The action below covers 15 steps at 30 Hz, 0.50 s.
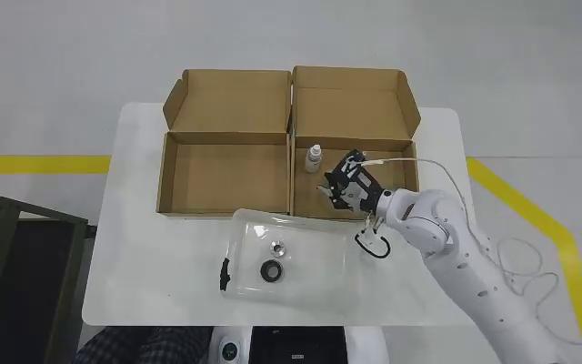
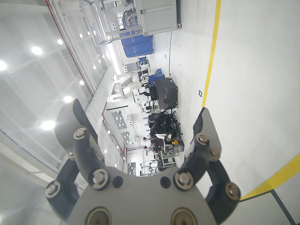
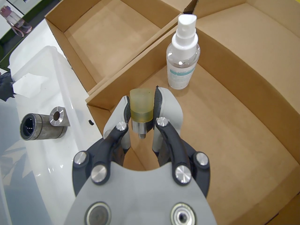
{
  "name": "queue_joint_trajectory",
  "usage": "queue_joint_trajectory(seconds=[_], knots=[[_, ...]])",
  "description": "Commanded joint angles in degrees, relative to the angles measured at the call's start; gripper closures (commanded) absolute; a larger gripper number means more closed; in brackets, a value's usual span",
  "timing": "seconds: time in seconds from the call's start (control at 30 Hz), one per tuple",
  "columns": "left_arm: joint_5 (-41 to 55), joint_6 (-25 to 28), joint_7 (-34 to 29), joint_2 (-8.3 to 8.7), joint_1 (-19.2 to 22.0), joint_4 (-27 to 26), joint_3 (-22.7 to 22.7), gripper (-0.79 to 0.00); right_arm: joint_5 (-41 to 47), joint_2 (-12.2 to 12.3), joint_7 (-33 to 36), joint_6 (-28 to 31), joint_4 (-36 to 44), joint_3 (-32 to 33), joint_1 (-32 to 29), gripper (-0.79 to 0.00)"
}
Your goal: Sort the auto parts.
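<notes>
A yellowish rubber bumper (image 3: 140, 106) with a metal stud is clamped between the jaws of the right gripper (image 3: 142, 94), which are closed snugly on its sides. It hangs over the floor of the right cardboard box (image 1: 305, 196), near the box's front wall. A clear spray bottle (image 3: 182, 54) stands upright by that box's left wall. The left cardboard box (image 1: 223, 177) sits touching it, toward the tabletop's (image 1: 136, 227) far edge. By the front edge, a clear plastic tray (image 1: 318, 273) holds a linear bearing (image 3: 35, 127), a small metal cylinder (image 3: 58, 117) just beside it, and a black part (image 1: 224, 273) at its left rim. The left gripper (image 2: 140, 107) points out at the room, jaws spread wide, holding nothing.
</notes>
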<state>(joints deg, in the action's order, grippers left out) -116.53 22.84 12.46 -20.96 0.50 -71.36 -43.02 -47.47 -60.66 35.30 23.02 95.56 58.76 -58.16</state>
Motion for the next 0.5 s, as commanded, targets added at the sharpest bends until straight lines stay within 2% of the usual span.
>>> queue_joint_trajectory(seconds=[0.0,0.07,0.13,0.3,0.37,0.43,0.47], knots=[[0.0,0.0,0.0,0.0,0.0,0.0,0.0,-0.785,-0.43,-0.19,1.12,-1.06,-0.79,-0.43,0.9,0.0],[0.0,0.0,0.0,0.0,0.0,0.0,0.0,-0.785,-0.85,-0.43,1.81,-2.13,-1.72,-1.04,1.56,0.0],[0.0,0.0,0.0,0.0,0.0,0.0,0.0,-0.785,-1.34,-0.69,1.99,-2.94,-2.74,-1.71,2.09,-0.089],[0.0,0.0,0.0,0.0,0.0,0.0,0.0,-0.785,-2.66,-1.34,2.02,-4.45,-5.29,-3.4,3.22,-0.142],[0.0,0.0,0.0,0.0,0.0,0.0,0.0,-0.785,-2.88,-1.53,2.03,-4.65,-5.93,-3.76,3.6,-0.259],[0.0,0.0,0.0,0.0,0.0,0.0,0.0,-0.785,-3.21,-1.68,2.31,-5.0,-6.18,-4.0,3.83,-0.453],[0.0,0.0,0.0,0.0,0.0,0.0,0.0,-0.785,-3.32,-1.74,2.39,-5.13,-6.24,-4.06,3.88,-0.606]])
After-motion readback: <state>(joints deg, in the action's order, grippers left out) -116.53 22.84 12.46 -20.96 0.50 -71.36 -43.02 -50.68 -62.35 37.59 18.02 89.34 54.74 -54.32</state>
